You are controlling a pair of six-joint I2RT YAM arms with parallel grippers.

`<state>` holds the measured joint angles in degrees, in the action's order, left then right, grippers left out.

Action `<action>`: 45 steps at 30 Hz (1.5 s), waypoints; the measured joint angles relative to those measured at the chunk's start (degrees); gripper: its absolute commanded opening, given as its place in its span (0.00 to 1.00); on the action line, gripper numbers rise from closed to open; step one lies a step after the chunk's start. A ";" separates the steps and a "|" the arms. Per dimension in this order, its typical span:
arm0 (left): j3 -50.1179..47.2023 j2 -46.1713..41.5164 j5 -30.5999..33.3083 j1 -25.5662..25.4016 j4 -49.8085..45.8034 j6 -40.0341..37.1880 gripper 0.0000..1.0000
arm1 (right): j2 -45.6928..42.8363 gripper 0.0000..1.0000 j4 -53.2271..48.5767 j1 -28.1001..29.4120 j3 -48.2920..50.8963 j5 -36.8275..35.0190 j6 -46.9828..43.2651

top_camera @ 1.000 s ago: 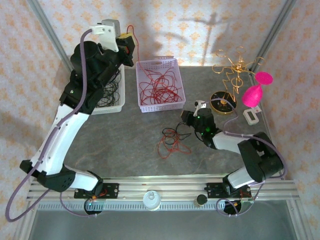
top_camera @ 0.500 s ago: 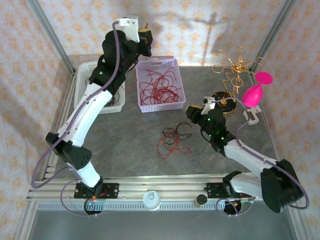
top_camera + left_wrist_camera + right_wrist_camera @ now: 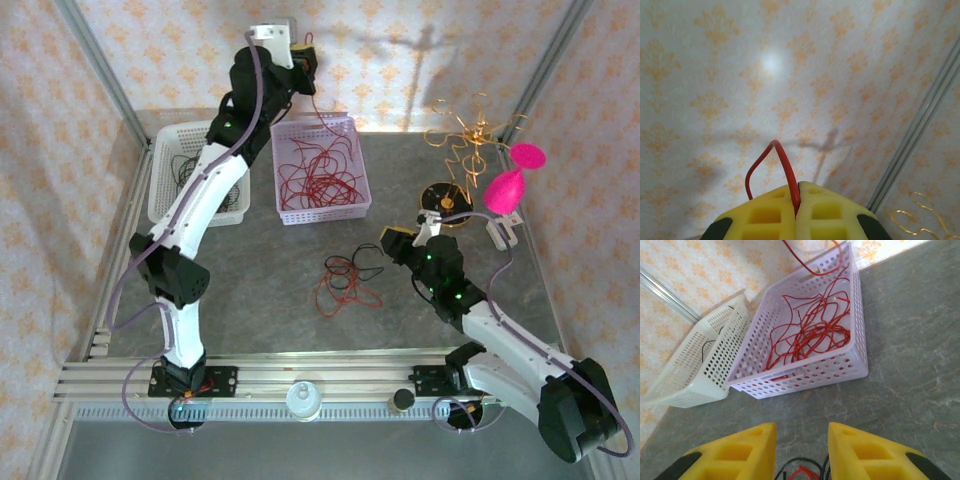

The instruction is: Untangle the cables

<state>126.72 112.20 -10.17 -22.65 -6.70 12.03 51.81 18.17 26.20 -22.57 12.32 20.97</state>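
Red cable (image 3: 785, 160) pinched in left gripper (image 3: 796, 196) over far-edge basket (image 3: 325, 213).
I'd lower before letting go (tail near rim); right gripper (image 3: 801, 440) parted above tangle (image 3: 345, 285).

Bright, sharp frames; soft shadows and glare on the wall (image 3: 771, 62).

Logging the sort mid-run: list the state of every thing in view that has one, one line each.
left fingers, shut on a red cable, raised high
red cable, pinched, dangling toward the lilac basket
right fingers, open, holding nothing, above the tangle
tangle, red and black strands intertwined, lying on the table
lilac basket, holds loose red cables
white basket, holds black cables
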 measured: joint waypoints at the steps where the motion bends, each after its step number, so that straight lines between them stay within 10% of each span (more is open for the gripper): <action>1: 0.00 1.18 -0.11 0.22 0.11 0.26 0.00 | -0.44 0.32 -0.44 0.00 0.42 0.15 0.04; 31: -29.53 4.31 -1.31 1.42 3.50 3.56 0.00 | -4.92 0.34 -4.55 0.00 4.26 -0.52 0.44; 45: -30.16 8.37 -5.84 1.44 -0.33 4.46 0.34 | -4.22 0.35 -5.14 0.00 5.11 -0.98 0.87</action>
<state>96.55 120.57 -16.01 -21.21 -7.03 16.49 47.59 13.04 26.20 -17.45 11.33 21.85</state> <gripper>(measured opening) 0.294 0.346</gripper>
